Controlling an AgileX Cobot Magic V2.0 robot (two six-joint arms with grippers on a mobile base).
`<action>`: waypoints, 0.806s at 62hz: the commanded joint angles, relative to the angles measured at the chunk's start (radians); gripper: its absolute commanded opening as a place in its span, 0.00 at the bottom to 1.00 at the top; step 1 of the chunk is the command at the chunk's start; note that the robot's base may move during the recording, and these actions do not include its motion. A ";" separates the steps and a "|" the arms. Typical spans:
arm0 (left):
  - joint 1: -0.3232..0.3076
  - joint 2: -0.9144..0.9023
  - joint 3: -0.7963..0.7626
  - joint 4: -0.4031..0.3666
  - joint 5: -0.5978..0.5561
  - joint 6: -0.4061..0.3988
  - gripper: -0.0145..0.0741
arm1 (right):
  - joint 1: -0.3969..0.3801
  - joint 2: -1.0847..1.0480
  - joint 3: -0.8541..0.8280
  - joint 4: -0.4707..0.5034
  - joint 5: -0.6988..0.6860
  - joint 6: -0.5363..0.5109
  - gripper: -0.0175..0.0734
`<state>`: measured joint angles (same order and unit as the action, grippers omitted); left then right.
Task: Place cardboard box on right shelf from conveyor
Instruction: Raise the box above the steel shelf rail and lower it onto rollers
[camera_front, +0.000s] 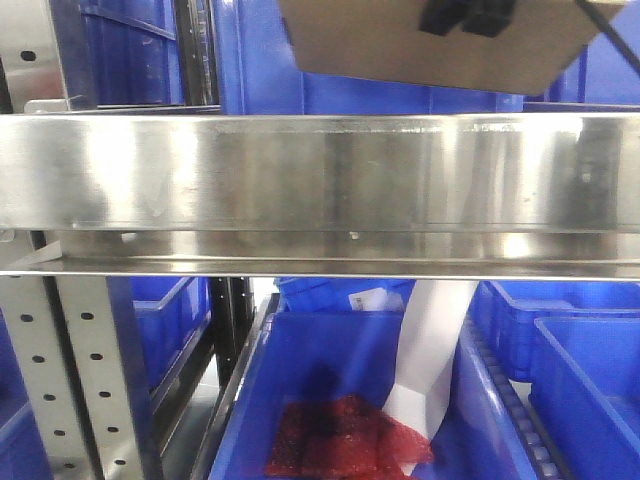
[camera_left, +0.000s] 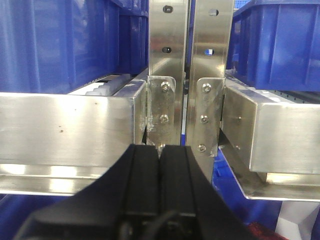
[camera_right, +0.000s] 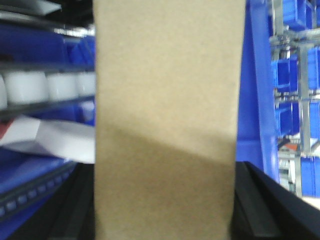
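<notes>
The tan cardboard box (camera_front: 430, 55) hangs at the top of the front view, above the shiny steel front rail of the right shelf (camera_front: 300, 180). My right gripper (camera_front: 465, 15) is shut on it, its black fingertips showing on the box's upper face. In the right wrist view the cardboard box (camera_right: 167, 100) fills the middle between the two black fingers (camera_right: 252, 210). My left gripper (camera_left: 160, 152) is shut and holds nothing, facing the perforated steel uprights (camera_left: 167, 60) where two shelf rails meet. The conveyor is out of view.
Blue plastic bins (camera_front: 400, 95) stand behind the rail on the shelf. Below the rail, a blue bin (camera_front: 300, 360) holds red mesh bags (camera_front: 340, 435) and a white sheet (camera_front: 430, 350). A perforated grey upright (camera_front: 70, 380) stands at the lower left.
</notes>
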<state>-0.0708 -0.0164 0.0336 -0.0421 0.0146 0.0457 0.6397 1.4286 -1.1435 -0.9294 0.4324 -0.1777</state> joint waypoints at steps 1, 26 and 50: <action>-0.001 -0.006 0.006 -0.005 -0.087 0.000 0.03 | -0.001 -0.030 -0.036 -0.055 -0.045 0.007 0.26; -0.001 -0.006 0.006 -0.005 -0.087 0.000 0.03 | 0.000 -0.025 -0.033 -0.051 -0.017 0.007 0.51; -0.001 -0.006 0.006 -0.005 -0.087 0.000 0.03 | 0.013 -0.052 -0.030 -0.002 -0.028 0.007 0.86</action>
<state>-0.0708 -0.0164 0.0336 -0.0421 0.0146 0.0457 0.6440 1.4386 -1.1435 -0.9052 0.4469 -0.1738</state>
